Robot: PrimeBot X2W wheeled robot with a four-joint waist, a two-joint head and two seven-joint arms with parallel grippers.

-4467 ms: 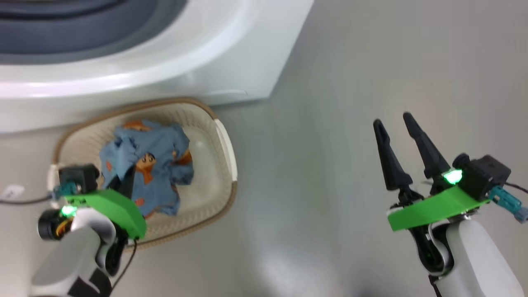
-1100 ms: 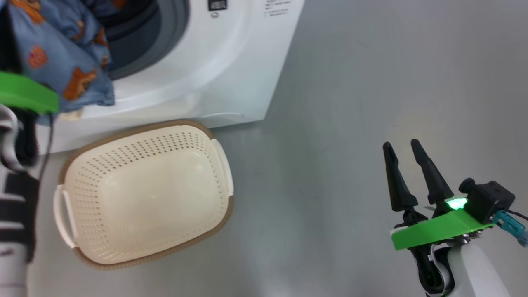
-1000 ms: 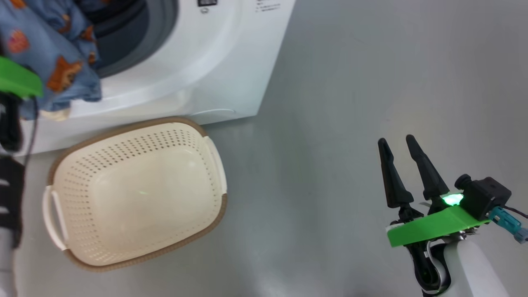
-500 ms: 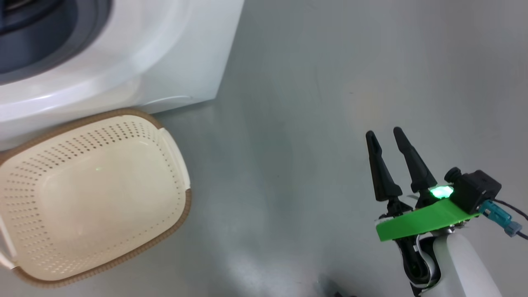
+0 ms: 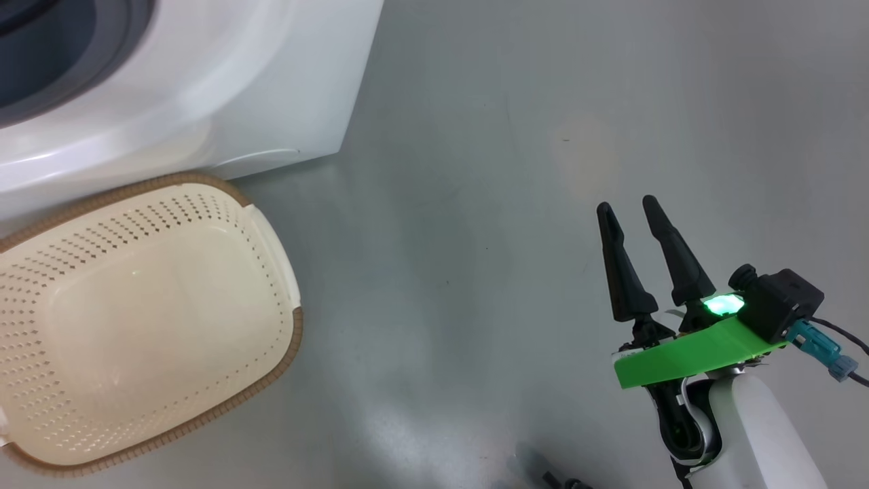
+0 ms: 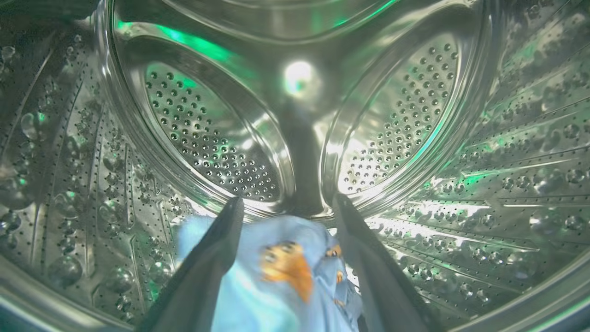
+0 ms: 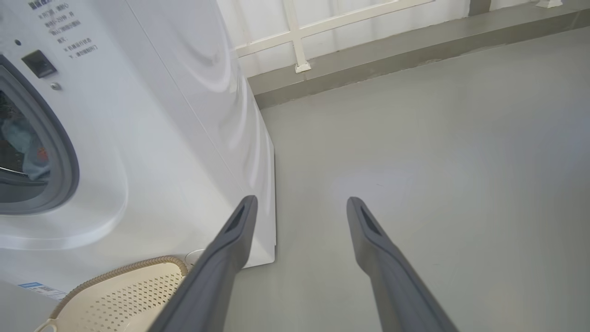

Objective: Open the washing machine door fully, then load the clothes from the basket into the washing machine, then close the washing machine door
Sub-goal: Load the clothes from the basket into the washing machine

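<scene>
Two grippers, both spread wide: the left gripper (image 6: 288, 200) inside the drum (image 6: 207, 120) of the washing machine (image 5: 204, 102), the clothes (image 6: 258, 299) loose between its fingers; the right gripper (image 5: 626, 204) off the machine's right side; the basket (image 5: 292, 339) just before the machine.

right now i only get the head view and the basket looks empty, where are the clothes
Observer: The left wrist view shows the clothes lying low inside the steel drum.
Operator: is the left claw gripping them
Observer: No, the left claw is open, with one finger on either side of the fabric.
Operator: anything caught at the opening
Observer: In the right wrist view, blue fabric sits behind the grey gasket. Nothing hangs over the part in view.
</scene>
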